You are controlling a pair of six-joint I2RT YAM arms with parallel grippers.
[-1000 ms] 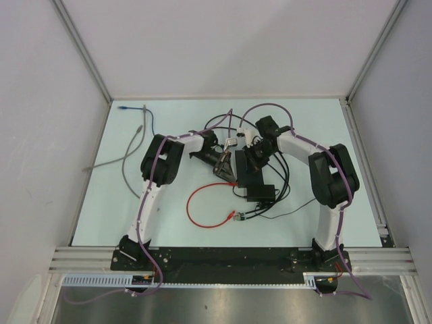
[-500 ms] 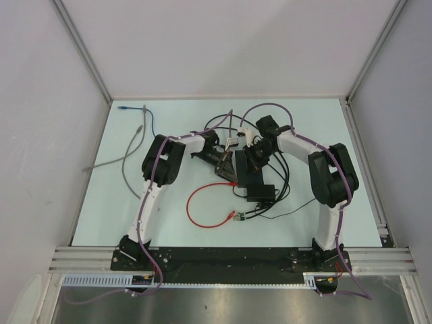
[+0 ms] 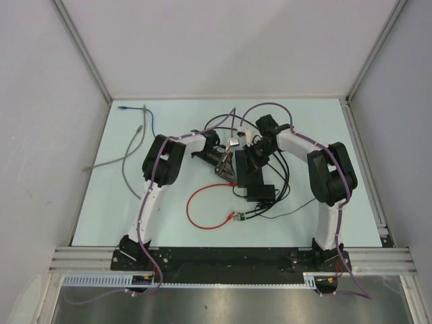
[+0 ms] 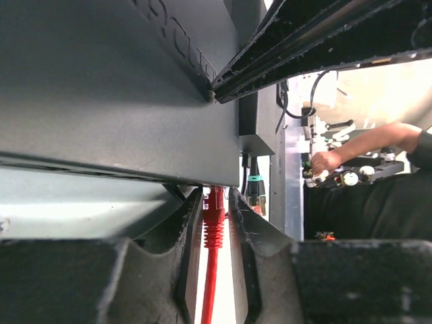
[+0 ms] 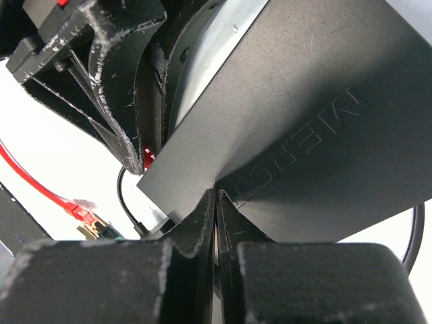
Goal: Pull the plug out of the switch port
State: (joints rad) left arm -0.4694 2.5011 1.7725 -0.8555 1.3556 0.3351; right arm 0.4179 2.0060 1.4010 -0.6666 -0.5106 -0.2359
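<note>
**A:** What does the left tool (image 4: 214,196) have?

**B:** Its two fingers sit tight on either side of the red plug (image 4: 214,214), right at their tips. I read that as a grip on the plug, though the contact itself is in shadow. The red cable (image 4: 208,290) runs back between the fingers toward the wrist.

**A:** And ahead of the tips?

**B:** The plug goes straight into the edge of the switch (image 4: 101,88), which fills the view above and beyond the fingers. A black lead with a teal collar (image 4: 254,183) lies loose on the table beyond, to the right of the tool.

**A:** The other arm?

**B:** The right tool (image 5: 216,197) is fully shut, its tips pressed on the flat face of the switch. The lettered face spreads away above its fingers.

**A:** How will it handle?

**B:** The plug is small, hard plastic and probably latched. I would hold it by the ribbed boot, not the soft cable, which would only flex or slip. The switch looks light and smooth, so it would follow the pull unless the right tool braces it. The pull wants to go straight back along the port.
</note>
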